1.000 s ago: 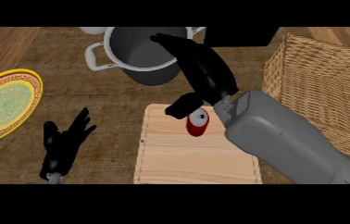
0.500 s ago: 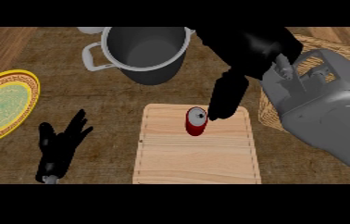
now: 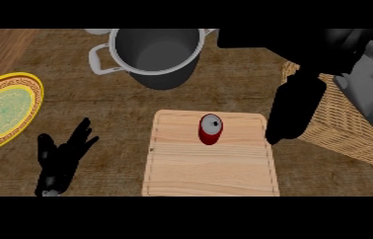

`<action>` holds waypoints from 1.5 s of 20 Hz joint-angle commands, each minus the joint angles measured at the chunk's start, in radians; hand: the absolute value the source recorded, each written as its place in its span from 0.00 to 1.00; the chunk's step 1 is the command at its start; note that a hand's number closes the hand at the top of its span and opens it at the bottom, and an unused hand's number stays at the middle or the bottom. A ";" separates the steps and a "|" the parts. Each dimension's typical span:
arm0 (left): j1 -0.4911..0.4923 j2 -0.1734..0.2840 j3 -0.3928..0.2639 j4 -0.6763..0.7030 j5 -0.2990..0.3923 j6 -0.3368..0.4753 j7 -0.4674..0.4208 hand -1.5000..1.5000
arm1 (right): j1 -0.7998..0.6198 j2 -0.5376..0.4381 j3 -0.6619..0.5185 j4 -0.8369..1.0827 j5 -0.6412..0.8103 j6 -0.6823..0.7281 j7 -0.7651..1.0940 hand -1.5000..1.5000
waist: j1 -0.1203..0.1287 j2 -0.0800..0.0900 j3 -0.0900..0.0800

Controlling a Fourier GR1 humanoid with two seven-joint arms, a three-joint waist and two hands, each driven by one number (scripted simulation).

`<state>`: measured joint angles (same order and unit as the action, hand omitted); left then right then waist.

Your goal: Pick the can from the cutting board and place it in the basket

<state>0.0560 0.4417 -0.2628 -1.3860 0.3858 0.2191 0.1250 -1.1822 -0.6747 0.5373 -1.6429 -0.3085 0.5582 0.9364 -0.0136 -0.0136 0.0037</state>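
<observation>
Head view: red can (image 3: 209,130) stands upright on the pale wooden cutting board (image 3: 211,169), at the board's twelve o'clock end, with nothing touching it. At three o'clock from the can the right hand (image 3: 295,109) hangs dark over the bench, its thumb (image 3: 279,134) stretched straight down toward the board's right edge, holding nothing. Just behind that hand, at the view's three o'clock edge, sits the woven basket (image 3: 339,129), partly hidden by the hand and forearm. At twelve o'clock from the board stands a grey pot (image 3: 156,55) with side handles, well apart from the can. A yellow-rimmed plate (image 3: 16,107) shows at nine o'clock, cut by the edge. The left hand (image 3: 62,159) rests at seven o'clock, fingers straight and spread, holding nothing. Bench (image 3: 109,104) surface is dark brown with a rough grain.
</observation>
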 commanded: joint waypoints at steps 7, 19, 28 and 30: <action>0.071 -0.013 -0.021 -0.042 -0.028 0.024 0.088 0.50 | 0.130 0.015 0.004 -0.087 0.043 -0.013 0.074 0.00 | 0.015 0.011 -0.004; 0.042 -0.057 -0.021 0.045 -0.083 -0.012 0.041 0.50 | 0.305 0.195 0.120 -0.040 0.370 -0.090 -0.019 0.00 | 0.019 0.015 -0.004; 0.042 -0.022 0.048 0.017 -0.071 -0.043 0.094 0.50 | 0.440 0.251 0.126 -0.060 0.506 -0.094 -0.074 0.00 | 0.015 0.013 -0.004; 0.062 -0.067 0.011 -0.020 -0.090 -0.022 0.091 0.50 | 0.470 0.257 0.142 0.036 0.581 -0.118 -0.182 0.00 | 0.020 0.015 -0.003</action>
<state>0.0809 0.3973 -0.2270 -1.4304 0.3132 0.1933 0.1803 -0.7705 -0.4347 0.6697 -1.6413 0.1937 0.4605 0.8168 0.0052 -0.0048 0.0075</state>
